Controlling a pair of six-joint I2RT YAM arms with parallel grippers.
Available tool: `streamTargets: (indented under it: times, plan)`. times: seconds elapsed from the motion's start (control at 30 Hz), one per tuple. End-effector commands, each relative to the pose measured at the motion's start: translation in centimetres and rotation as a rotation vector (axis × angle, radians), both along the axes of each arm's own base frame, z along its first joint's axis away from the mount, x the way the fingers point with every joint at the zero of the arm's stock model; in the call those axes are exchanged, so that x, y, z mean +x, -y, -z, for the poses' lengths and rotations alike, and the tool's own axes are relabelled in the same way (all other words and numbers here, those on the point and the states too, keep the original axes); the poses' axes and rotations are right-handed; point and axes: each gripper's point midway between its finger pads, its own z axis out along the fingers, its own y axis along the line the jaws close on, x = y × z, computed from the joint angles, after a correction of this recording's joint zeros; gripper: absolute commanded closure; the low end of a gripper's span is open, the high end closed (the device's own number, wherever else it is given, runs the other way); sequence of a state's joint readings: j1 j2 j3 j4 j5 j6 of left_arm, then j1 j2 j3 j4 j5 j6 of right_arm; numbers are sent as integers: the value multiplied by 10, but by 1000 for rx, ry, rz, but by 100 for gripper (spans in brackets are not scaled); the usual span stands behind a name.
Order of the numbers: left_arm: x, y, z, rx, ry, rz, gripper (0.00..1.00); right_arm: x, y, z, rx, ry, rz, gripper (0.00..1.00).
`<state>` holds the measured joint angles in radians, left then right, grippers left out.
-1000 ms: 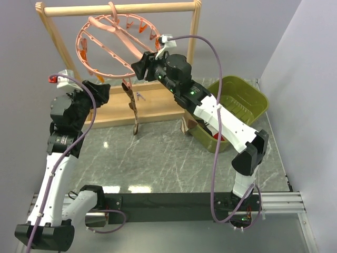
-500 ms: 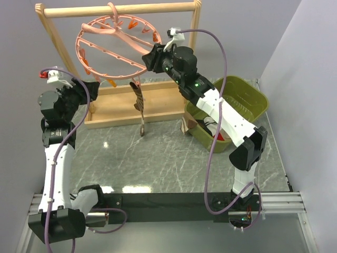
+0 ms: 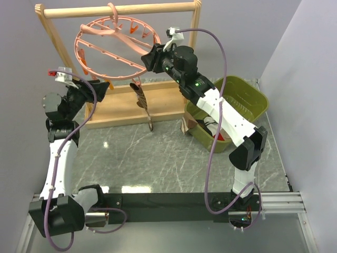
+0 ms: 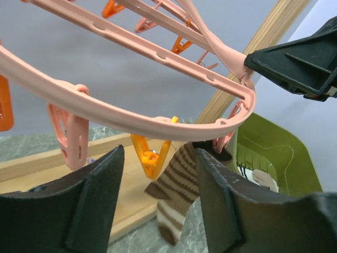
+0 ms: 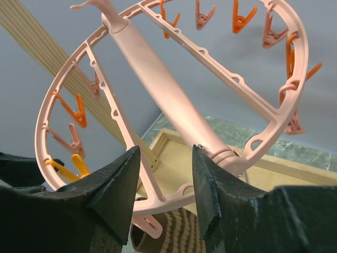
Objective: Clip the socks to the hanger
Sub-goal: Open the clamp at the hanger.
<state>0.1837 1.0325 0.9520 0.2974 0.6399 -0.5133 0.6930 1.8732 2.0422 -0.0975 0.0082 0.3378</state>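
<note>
Left hand (image 3: 107,87) now nearer hanger (image 3: 125,43); grey marbled tabletop (image 3: 158,153), pale walls (image 3: 300,52).

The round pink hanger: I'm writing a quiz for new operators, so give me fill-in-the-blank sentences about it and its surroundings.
Only ___ striped sock hangs clipped to the hanger.
The hanger's hook sits over the top bar of the ___ rack.
The bin beside the rack is ___.
Missing words: one; wooden; green.
</note>
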Motion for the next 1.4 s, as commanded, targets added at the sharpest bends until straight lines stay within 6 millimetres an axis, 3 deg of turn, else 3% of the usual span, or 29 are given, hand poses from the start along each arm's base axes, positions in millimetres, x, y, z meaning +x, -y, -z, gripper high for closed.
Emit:
streamTargets:
  times: [0.0, 0.27, 0.67, 0.97, 1.07, 1.27, 1.37]
  plan:
    - [1, 7, -10, 26, 63, 49, 37, 1, 6, -25, 25, 63, 7, 49]
    - [17, 8, 7, 69, 48, 74, 33, 1, 8, -30, 34, 71, 8, 49]
    - [24, 13, 4, 134, 147, 124, 34, 0, 4, -31, 38, 74, -18, 49]
    - [32, 12, 0, 112, 174, 126, 42, 3, 6, -29, 34, 70, -15, 49]
    - [34, 12, -3, 99, 182, 127, 47, 4, 7, -29, 35, 67, -15, 49]
    - [34, 17, -6, 107, 197, 123, 76, 3, 7, -27, 36, 58, -25, 50]
    - [34, 21, -6, 125, 196, 113, 79, 1, 7, -31, 40, 57, -38, 50]
